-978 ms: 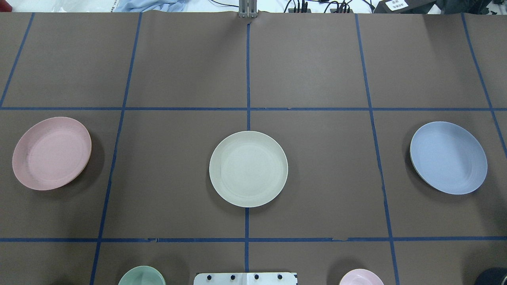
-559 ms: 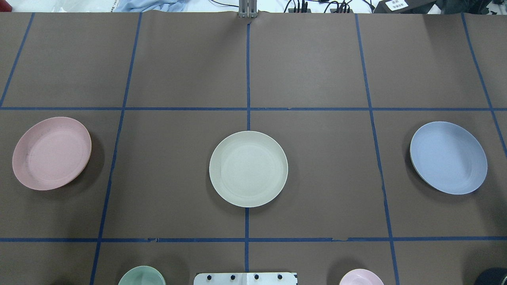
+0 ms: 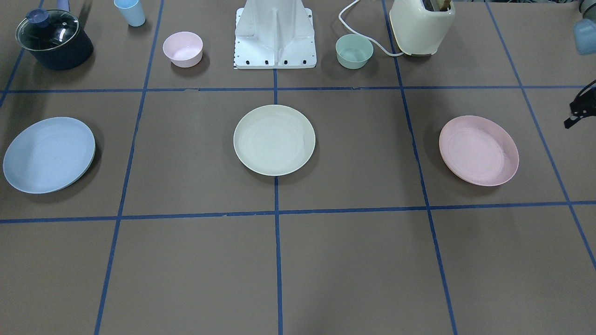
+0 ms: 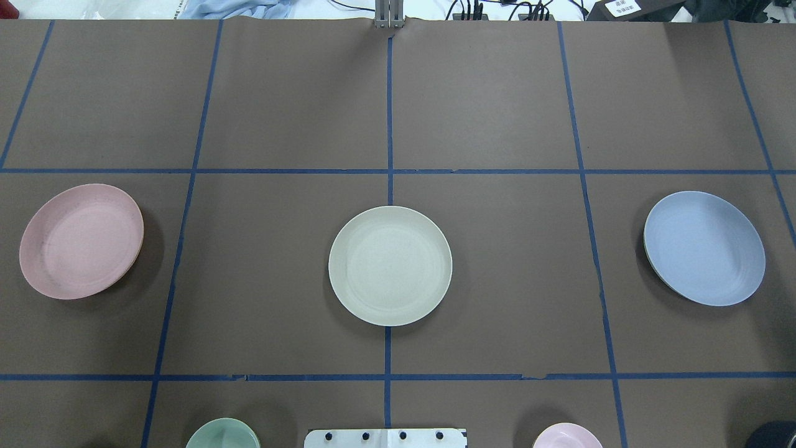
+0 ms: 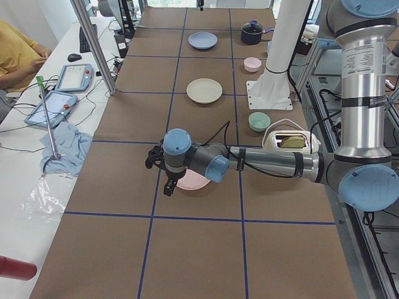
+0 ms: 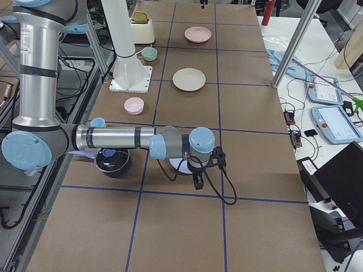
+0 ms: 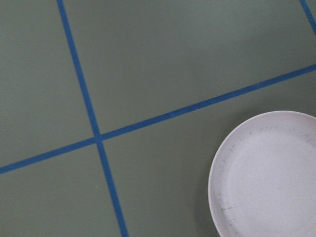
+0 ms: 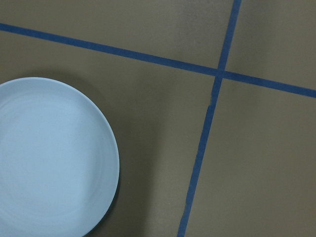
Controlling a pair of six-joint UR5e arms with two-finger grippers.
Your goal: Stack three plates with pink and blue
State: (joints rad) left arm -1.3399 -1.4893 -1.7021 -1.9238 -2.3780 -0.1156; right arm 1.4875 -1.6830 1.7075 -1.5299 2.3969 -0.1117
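The cream plate [image 4: 390, 266] lies at the table's middle and also shows in the front view [image 3: 274, 140]. The pink plate [image 4: 81, 241] lies at the left and the blue plate [image 4: 704, 247] at the right, each apart and lying alone. My left gripper [image 5: 169, 188] hangs above the table beside the pink plate [image 7: 266, 173]. My right gripper [image 6: 197, 182] hangs above the table beside the blue plate [image 8: 49, 158]. Neither wrist view shows fingers, so I cannot tell whether either gripper is open or shut.
Near the robot base [image 3: 274, 35] stand a small pink bowl [image 3: 182, 49], a green bowl [image 3: 354, 51], a cream toaster [image 3: 421, 25], a dark pot with a glass lid [image 3: 53, 39] and a light-blue cup [image 3: 130, 11]. Blue tape lines grid the brown table.
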